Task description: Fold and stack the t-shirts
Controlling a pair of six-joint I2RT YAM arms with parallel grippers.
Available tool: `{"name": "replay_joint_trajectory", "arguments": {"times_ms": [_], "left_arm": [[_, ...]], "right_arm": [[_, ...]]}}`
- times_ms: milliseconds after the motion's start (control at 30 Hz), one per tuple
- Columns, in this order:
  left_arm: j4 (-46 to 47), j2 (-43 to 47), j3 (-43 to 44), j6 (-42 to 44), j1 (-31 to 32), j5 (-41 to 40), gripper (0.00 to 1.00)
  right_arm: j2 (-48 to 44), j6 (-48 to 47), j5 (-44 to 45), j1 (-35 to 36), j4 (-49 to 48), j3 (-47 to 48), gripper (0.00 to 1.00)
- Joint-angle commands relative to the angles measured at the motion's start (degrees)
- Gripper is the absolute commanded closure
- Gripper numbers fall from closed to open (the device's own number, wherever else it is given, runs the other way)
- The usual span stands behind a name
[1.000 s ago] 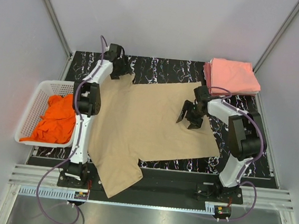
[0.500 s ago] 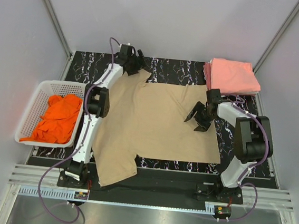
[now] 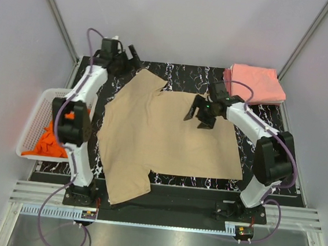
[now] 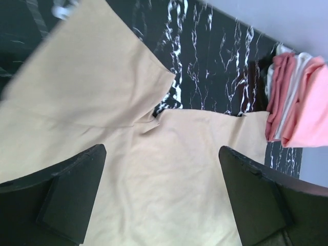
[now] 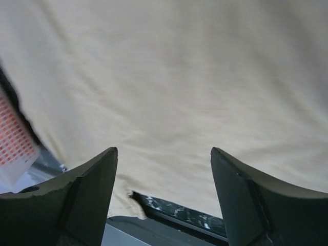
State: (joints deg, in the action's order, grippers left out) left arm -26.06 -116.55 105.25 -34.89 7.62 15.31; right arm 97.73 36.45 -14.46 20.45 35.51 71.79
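1. Nearest you, one sleeve of the tan t-shirt (image 3: 162, 140) hangs over the tabletop's (image 3: 191, 78) near edge, by the left corner.
2. The shirt lies spread and mostly smooth. Its long axis runs left to right, with the hem toward the right edge and the other sleeve pointing at the far edge.
3. At the left edge, a white basket (image 3: 35, 119) holds a crumpled orange t-shirt (image 3: 47, 141).
4. Your right end effector (image 3: 200, 112) is over the shirt's far right part, jaws wide and empty.
5. Your left end effector (image 3: 130, 59) is near the far left corner beside the far sleeve, spread wide and gripping nothing.
6. The folded pink t-shirts (image 3: 255, 84) sit stacked in the far right corner.
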Motion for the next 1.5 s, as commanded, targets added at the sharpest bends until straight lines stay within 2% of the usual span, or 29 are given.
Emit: {"name": "replay_joint_trajectory", "arguments": {"times_ms": [0,133,200,333,500,667,833,1000,1100,1233,1400,1467], "left_arm": [[-2.1,9.9,-9.4,4.0,-2.5,-3.2,0.01],[-3.1,18.4,-23.1,5.4,-4.1,-5.5,0.01],[-3.2,22.8,-27.3,5.9,-4.1,-7.7,0.01],[-3.0,27.4,-36.5,5.8,-4.1,-8.2,0.01],[-2.2,29.3,-40.8,5.0,-4.1,-8.5,0.01],[-1.5,29.6,-43.5,3.5,-2.8,-4.9,0.02],[-1.5,31.6,-46.6,2.9,-1.4,-3.6,0.02],[-2.7,39.5,-51.5,1.3,-1.4,-1.8,0.03],[-5.4,45.8,-54.5,0.7,-1.1,-2.2,0.03],[-13.5,56.1,-56.7,0.9,2.5,-4.8,0.03],[-22.5,66.3,-62.1,-0.4,5.1,-7.5,0.03],[-26.5,70.7,-61.7,-2.7,7.8,-9.9,0.06]], "right_arm": [[5.5,-1.6,-4.8,4.7,-0.6,9.7,0.2],[16.1,-2.7,-12.1,8.6,-1.4,25.7,0.2],[23.0,-1.9,-16.2,8.9,-1.6,33.1,0.2],[32.9,-1.2,-19.5,8.8,-1.5,43.1,0.19],[44.9,-2.5,-19.9,7.2,1.0,56.2,0.18],[56.1,-3.8,-19.5,5.8,6.3,68.1,0.18],[63.1,-3.1,-17.6,3.4,7.3,77.7,0.14],[70.4,-3.9,-20.2,0.4,6.2,88.8,0.09],[69.9,-4.0,-24.2,-0.3,2.6,88.6,0.06],[65.2,-4.9,-28.9,-0.1,0.1,85.5,0.0],[55.0,-6.1,-31.2,1.2,0.1,80.6,0.0],[49.5,-6.1,-31.0,1.9,0.4,77.0,0.0]]}}
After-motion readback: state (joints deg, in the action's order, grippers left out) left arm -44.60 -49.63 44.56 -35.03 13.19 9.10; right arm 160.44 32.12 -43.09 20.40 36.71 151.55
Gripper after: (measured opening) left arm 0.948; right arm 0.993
